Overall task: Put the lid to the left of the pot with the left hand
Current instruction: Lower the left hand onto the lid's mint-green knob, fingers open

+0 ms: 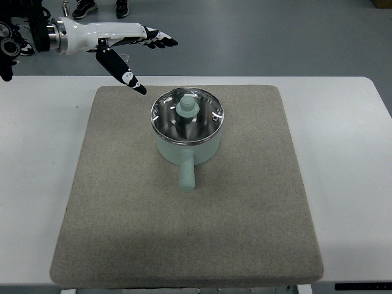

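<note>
lid on pot | left hand spread, apart

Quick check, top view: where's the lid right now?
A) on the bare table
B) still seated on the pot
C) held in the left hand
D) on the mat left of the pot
B: the glass lid sits on the rim of the pot, its knob centred, while the left hand hovers open up and to the left, holding nothing.
</note>
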### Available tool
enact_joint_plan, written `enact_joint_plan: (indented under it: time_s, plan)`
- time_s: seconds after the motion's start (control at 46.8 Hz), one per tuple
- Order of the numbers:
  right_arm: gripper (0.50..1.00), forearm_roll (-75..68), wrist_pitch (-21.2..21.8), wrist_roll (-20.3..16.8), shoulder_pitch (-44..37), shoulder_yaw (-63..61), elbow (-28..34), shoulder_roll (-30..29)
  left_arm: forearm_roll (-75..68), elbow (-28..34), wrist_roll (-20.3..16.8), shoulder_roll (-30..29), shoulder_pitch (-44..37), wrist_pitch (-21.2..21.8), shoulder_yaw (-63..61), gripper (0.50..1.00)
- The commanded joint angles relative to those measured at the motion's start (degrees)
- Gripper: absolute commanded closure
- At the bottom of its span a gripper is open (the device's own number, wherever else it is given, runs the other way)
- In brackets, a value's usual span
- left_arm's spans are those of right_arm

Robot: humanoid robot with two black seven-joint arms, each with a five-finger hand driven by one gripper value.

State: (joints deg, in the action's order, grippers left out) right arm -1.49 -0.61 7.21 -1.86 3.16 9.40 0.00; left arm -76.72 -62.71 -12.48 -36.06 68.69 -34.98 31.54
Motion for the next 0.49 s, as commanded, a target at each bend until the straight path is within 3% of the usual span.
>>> enact_joint_plan:
  time_s: [0.0, 0.278, 0.47]
  plan:
    - [0.576, 0.0, -0.09, -0.01, 0.02, 0.0, 0.0, 0.0, -2.2, -1.01, 0.0, 0.2, 1.79, -0.02, -2.53, 0.506]
    - [0.576, 0.0, -0.09, -0.01, 0.02, 0.0, 0.0, 0.0, -10.29, -6.81, 0.0, 0.73, 3.46, -0.02, -5.53, 0.506]
    - [0.576, 0.0, 0.0, -0.01, 0.02, 0.0, 0.0, 0.0, -14.15, -7.07, 0.17, 4.42, 5.31, -0.02, -7.81, 0.508]
